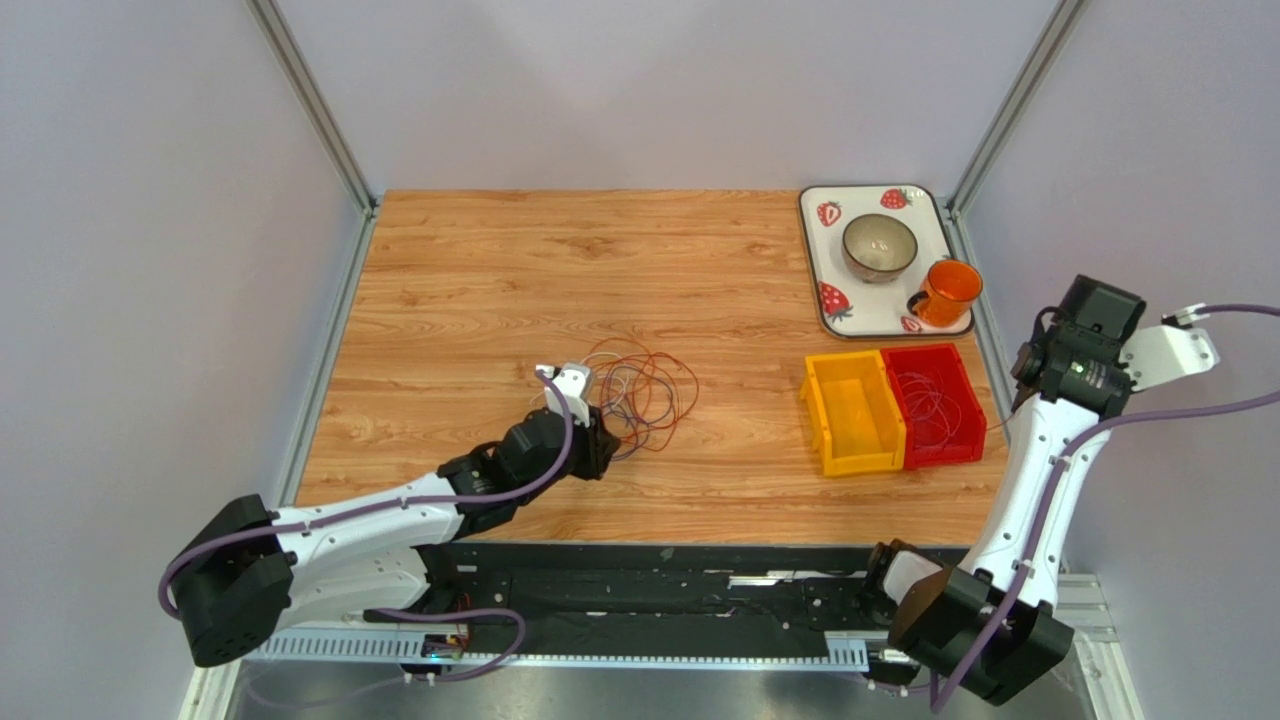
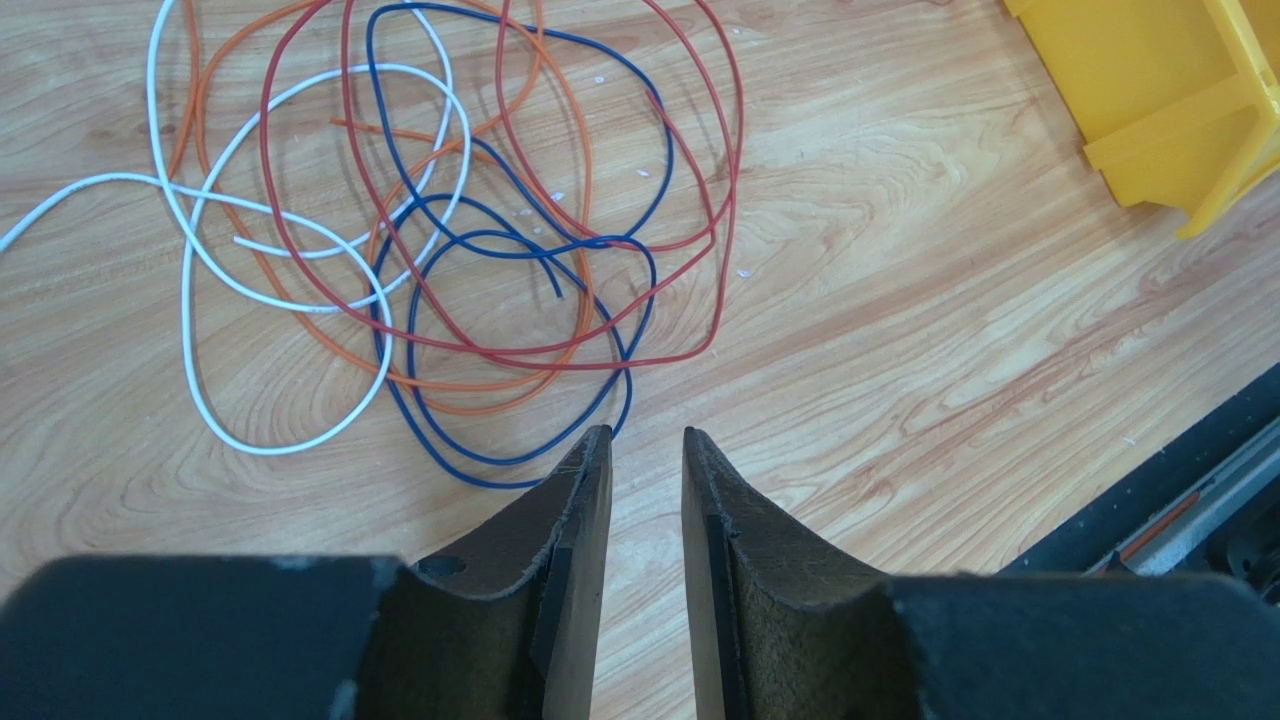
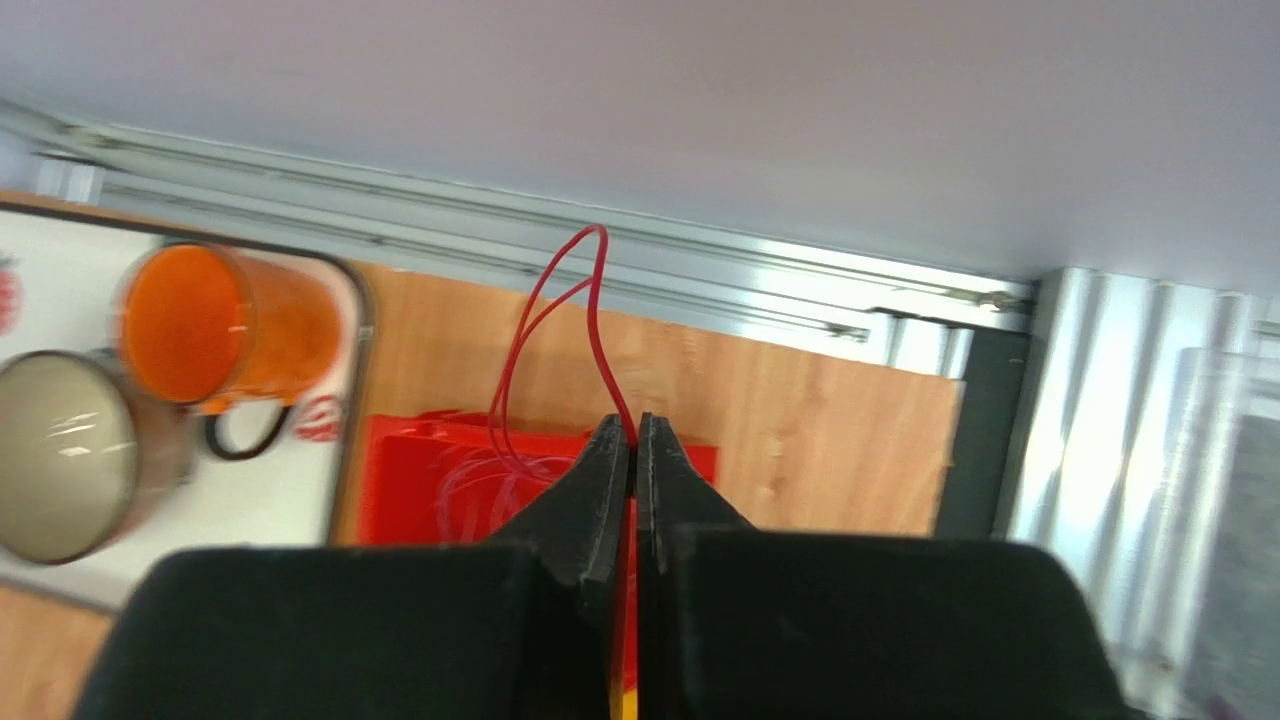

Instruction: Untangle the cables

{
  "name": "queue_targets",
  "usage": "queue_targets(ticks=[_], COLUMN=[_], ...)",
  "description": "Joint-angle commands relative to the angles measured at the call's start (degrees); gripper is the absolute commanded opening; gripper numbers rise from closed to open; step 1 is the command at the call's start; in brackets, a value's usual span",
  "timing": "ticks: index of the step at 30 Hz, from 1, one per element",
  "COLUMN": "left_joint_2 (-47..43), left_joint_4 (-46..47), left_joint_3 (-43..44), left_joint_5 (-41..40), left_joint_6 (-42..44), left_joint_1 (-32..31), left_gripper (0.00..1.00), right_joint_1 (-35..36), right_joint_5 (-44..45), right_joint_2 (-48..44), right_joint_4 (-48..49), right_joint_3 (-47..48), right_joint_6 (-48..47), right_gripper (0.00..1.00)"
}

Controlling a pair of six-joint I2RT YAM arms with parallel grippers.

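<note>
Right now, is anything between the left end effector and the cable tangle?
Nothing visible. In the left wrist view, the open left end effector faces the cable tangle; only bare table lies between it and the nearest blue loop. The yellow bin sits well off to the side.

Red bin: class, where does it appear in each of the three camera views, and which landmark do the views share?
Top external: red bin at the right of the table, just right of the yellow bin.
Left wrist: not in it; only the yellow bin, top right.
Right wrist: red bin lower centre-left, behind the right gripper, which pinches a red cable.
Shared landmark: the wooden table, in all three.
</note>
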Motion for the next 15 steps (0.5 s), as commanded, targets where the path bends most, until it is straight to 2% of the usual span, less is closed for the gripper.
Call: queue_targets(ticks=[1,3,5,9,11,15], left_joint_2=[-0.67,-0.41,-0.58,-0.93,-0.84,-0.93], left_joint_4=[2.12,1.86,1.86,2.03,2.03,1.86], left_joint_3=[-0.05,0.3,0.13,-0.13,-0.05,-0.13], left_joint_5=[0.17,0.26,0.26,0.17,0.26,0.35], left_joint_6=[-0.8,-0.8,-0.71,-0.8,-0.8,-0.8], left_joint_1=[0.27,0.27,0.27,0.27,0.27,0.18], left_gripper=[0.32,0.32,0.32,0.32,0.32,0.32], right_joint_1=[-2.89,-2.89,-2.89,-2.89,-3.41,-6.49], right_joint_5=[-15.72,-18.98,-18.56,-18.47,-16.9,-13.21], right_joint_2=[-0.85,-0.33,0.37,-0.5,-1.99,-2.88], right_joint_4=[3.34,4.31,3.87,6.94,9.04,10.55], right_joint_3=[5.3,6.79,7.33,2.33,-1.89,-2.0], right_joint_6=[3.57,4.01,3.75,0.42,-0.29,0.23], right_gripper=[0.0,0.0,0.0,0.0,0.0,0.0])
